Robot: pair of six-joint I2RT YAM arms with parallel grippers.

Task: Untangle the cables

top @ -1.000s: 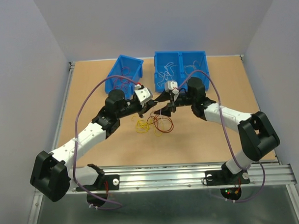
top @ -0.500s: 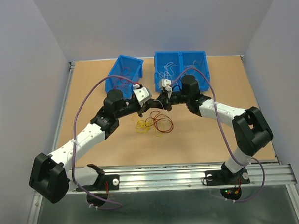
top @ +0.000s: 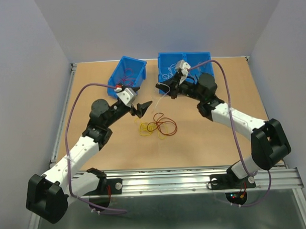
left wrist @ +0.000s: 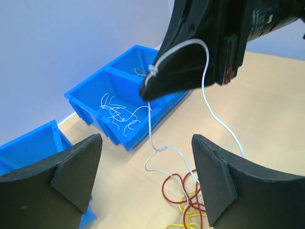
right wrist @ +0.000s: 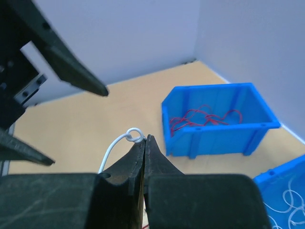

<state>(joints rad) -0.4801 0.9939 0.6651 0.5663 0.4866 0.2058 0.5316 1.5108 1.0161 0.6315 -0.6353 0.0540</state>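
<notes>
Robot lab, plain walls [top: 155,24], blue bins [right wrist: 214,139]

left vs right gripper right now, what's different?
Left gripper is open wide; right gripper is shut. Left holds nothing; right pinches a white cable at its knotted end. Left hangs near the red and yellow cables; right is nearer the blue bin of white wires. Both point toward each other.
</notes>
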